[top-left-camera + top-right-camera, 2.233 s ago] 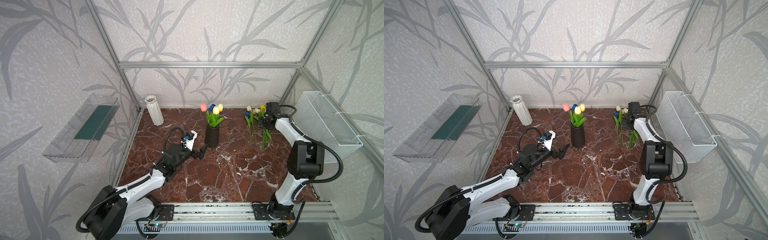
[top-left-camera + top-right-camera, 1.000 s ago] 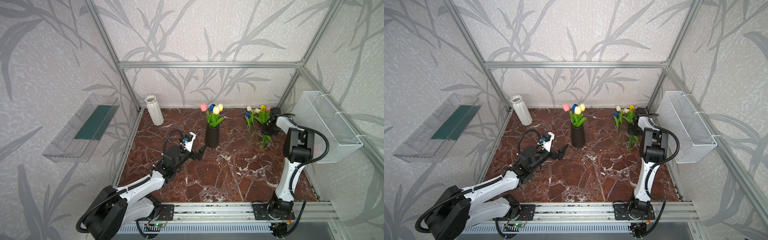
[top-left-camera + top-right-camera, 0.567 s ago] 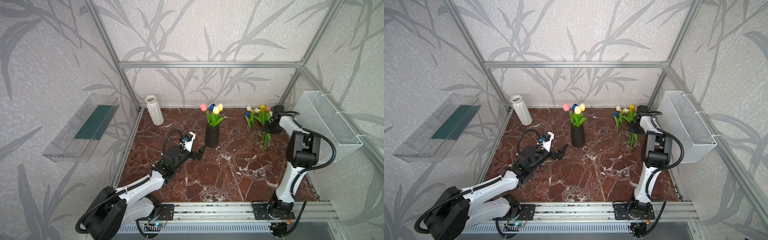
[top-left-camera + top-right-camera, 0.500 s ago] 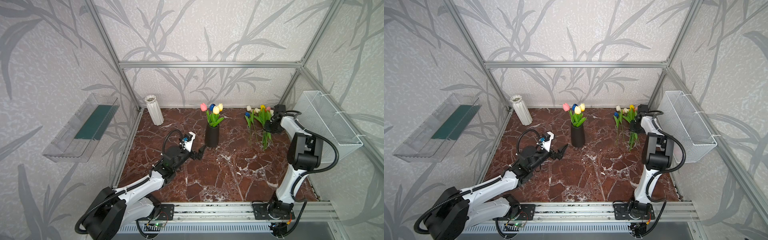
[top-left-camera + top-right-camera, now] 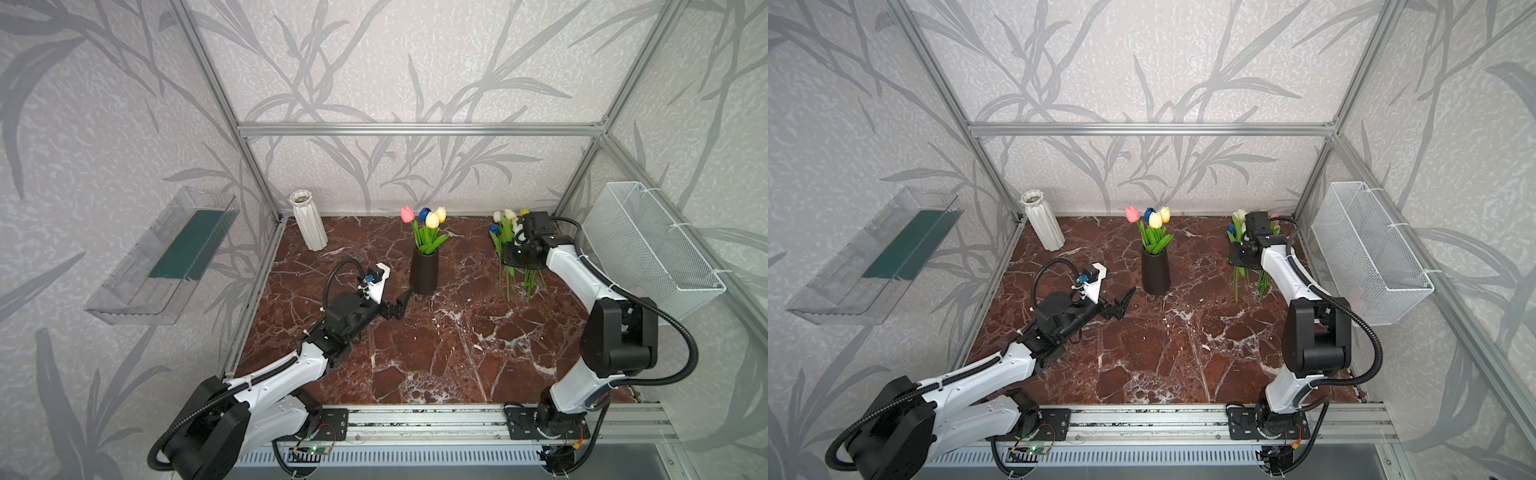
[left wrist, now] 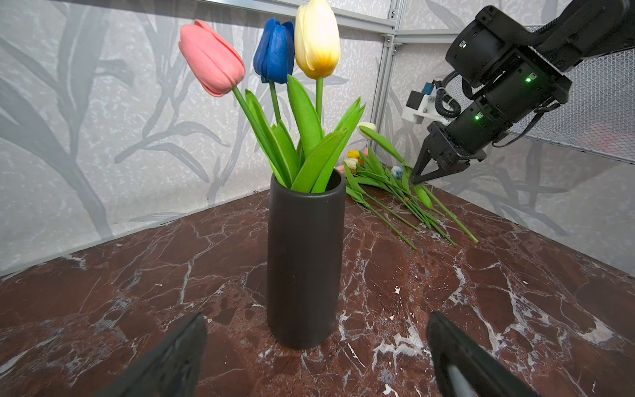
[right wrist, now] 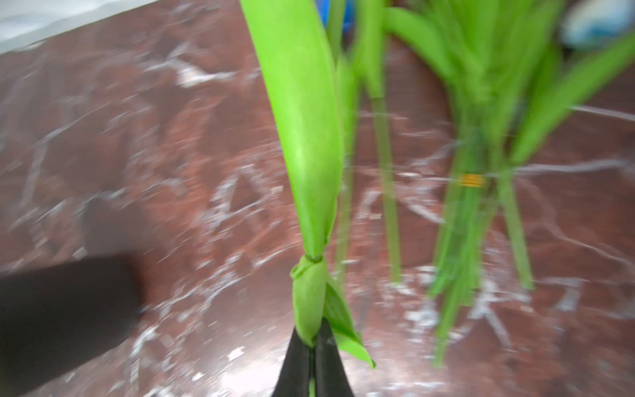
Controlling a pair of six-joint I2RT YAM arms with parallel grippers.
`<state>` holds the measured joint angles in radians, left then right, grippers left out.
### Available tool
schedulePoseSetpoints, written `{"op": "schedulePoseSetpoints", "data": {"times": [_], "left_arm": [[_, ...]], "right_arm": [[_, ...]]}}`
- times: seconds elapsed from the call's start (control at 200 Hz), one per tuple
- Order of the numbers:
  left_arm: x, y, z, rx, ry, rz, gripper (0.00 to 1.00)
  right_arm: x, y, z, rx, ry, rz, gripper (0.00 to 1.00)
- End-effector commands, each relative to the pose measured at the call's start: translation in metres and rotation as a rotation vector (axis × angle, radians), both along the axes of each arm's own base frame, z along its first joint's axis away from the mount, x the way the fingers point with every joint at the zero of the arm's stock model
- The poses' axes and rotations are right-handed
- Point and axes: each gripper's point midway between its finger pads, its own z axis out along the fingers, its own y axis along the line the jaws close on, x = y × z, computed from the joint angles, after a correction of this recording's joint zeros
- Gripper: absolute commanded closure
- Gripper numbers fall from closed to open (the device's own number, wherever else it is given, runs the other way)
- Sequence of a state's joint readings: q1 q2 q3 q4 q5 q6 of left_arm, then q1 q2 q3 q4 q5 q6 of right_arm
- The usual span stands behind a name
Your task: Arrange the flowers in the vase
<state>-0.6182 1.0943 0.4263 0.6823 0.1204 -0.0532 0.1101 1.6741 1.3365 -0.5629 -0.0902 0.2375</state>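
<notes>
Near the middle of both top views, toward the back, the black vase (image 5: 424, 272) stands upright on the red-brown marble counter (image 5: 436, 357). It holds standing tulips (image 5: 432, 220) with pink, blue and cream-yellow heads. The loose flowers (image 5: 505, 243) lie in a heap at the right rear of the counter, heads toward the back wall and stems fanned toward the front. The right claw (image 7: 312, 343) is pinched tight on the green leaf base of one cream-headed tulip (image 6: 367, 128), whose head is raised above the heap. An orange band (image 7: 472, 179) sits on stems in the heap, too blurred for any marking to be read. The left claw (image 5: 1121, 302) gapes fully wide and grips nothing, high over the counter just to the lower left of the black vase and apart from it. A white ribbed vase (image 5: 308, 222) stands at the rear left corner. A wire basket (image 5: 652, 249) hangs on the right wall and a clear shelf (image 5: 166, 257) on the left wall.
</notes>
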Motion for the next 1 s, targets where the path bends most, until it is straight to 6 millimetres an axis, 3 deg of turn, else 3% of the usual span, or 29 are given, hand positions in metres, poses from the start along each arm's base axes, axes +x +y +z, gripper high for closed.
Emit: {"op": "schedulePoseSetpoints", "data": {"times": [0.0, 0.07, 0.095, 0.15, 0.23, 0.32, 0.445, 0.605, 0.705, 0.905, 0.995], "left_arm": [[0.0, -0.001, 0.007, -0.026, -0.017, -0.001, 0.01], [0.001, -0.002, 0.007, -0.03, -0.014, -0.006, 0.0], [0.0, -0.003, 0.006, -0.03, -0.012, -0.011, 0.0], [0.0, -0.003, 0.006, -0.032, -0.011, -0.009, 0.0], [0.001, -0.002, 0.005, -0.026, -0.01, -0.004, 0.01], [0.001, -0.001, 0.004, -0.021, -0.008, 0.0, 0.0], [0.001, 0.0, 0.003, -0.018, -0.007, 0.008, 0.0], [0.002, 0.0, 0.0, -0.012, -0.004, 0.013, 0.0], [0.004, 0.0, -0.002, -0.008, -0.003, 0.017, 0.0], [0.006, 0.0, -0.004, 0.006, -0.004, 0.021, 0.01], [0.006, -0.001, -0.005, 0.011, -0.003, 0.021, 0.01]], "right_arm": [[-0.001, 0.041, 0.006, 0.02, -0.041, 0.112, 0.98], [-0.002, 0.05, -0.008, -0.002, -0.011, 0.139, 0.98], [-0.003, 0.052, -0.023, 0.0, 0.031, 0.144, 0.98], [-0.003, 0.06, -0.036, 0.026, 0.067, 0.16, 0.96], [-0.004, 0.069, -0.05, 0.037, 0.098, 0.178, 0.79], [-0.002, 0.066, -0.054, 0.027, 0.09, 0.17, 0.7], [0.009, 0.03, -0.048, -0.04, 0.069, 0.071, 0.64], [0.02, -0.053, -0.049, -0.126, 0.093, -0.14, 0.63], [0.022, -0.091, -0.059, -0.151, 0.123, -0.227, 0.6], [0.033, -0.129, -0.085, -0.182, 0.224, -0.284, 0.59], [0.037, -0.133, -0.094, -0.161, 0.247, -0.286, 0.61]]}}
